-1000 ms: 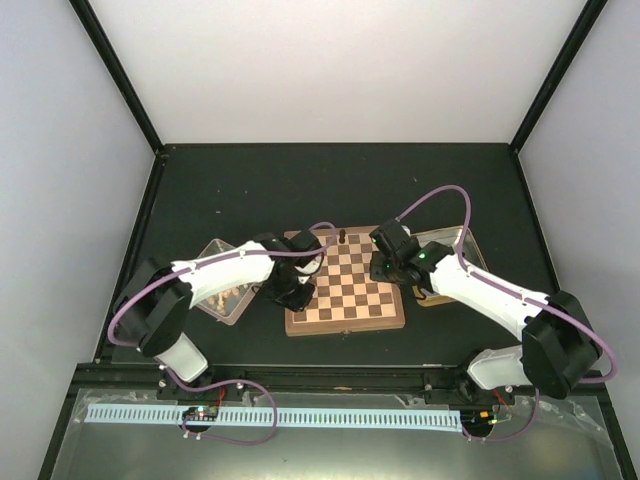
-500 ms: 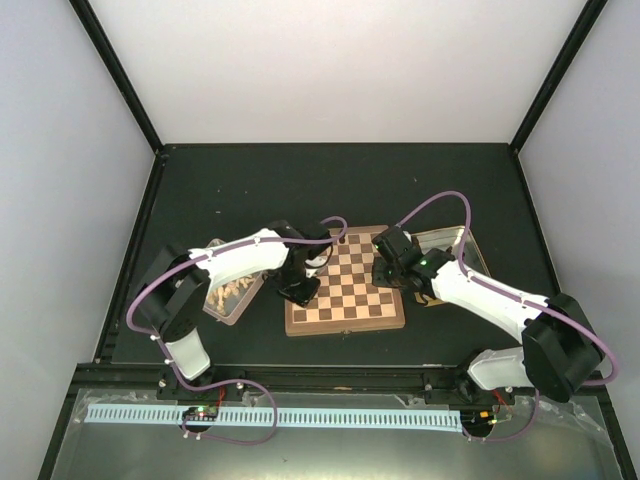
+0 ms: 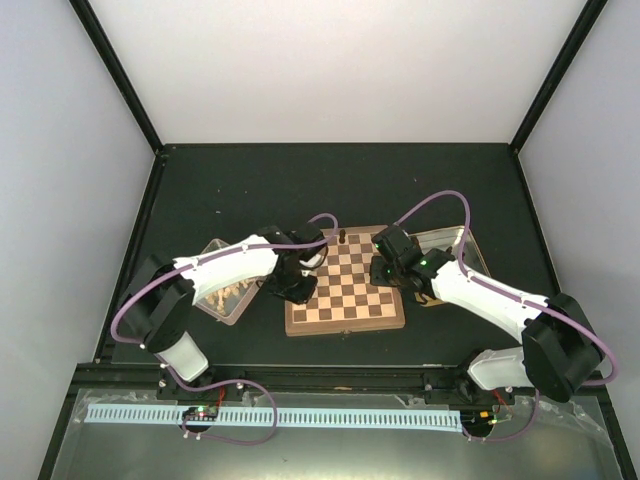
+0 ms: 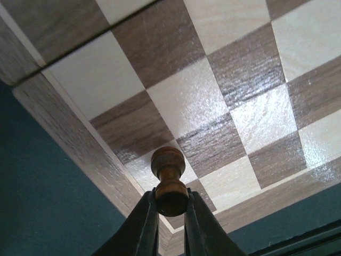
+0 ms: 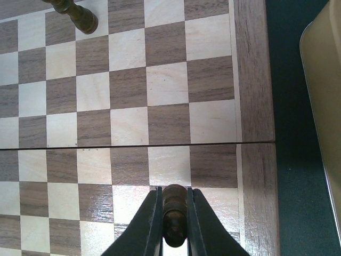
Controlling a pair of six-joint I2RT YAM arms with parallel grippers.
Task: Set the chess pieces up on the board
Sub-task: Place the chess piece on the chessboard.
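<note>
Left claw: the left gripper [image 4: 170,198] is closed narrow on a dark brown pawn [image 4: 169,180], with the fingers [image 4: 146,224] pinching its round head and the base free below them.
Right claw: the right gripper [image 5: 174,195] is also narrow and holds another dark piece [image 5: 174,213] between both fingers.
Left piece position: it is over a light square beside the frame of the board [image 4: 213,106], near a corner; I cannot tell whether it touches the wood.
Right piece position: it is over the squares close to the side frame of the board [image 5: 133,106]; contact is not clear.
Standing piece: one dark piece [image 3: 343,237] stands upright at the far edge of the board [image 3: 345,290], well apart from both claws; the right wrist view shows it too [image 5: 80,16].
Change: half a second ago the left arm was stretched more over the board's left frame, and now its shoulder has swung back outward; the standing piece, then behind the purple cable [image 3: 322,222], is visible again. The right arm has hardly moved.
Left tray: the metal tray [image 3: 228,318] just left of the board holds pale cream pieces [image 3: 232,291].
Right tray: the tray [image 3: 470,245] just right of the board is mostly covered by the right arm, so I cannot tell its content.
</note>
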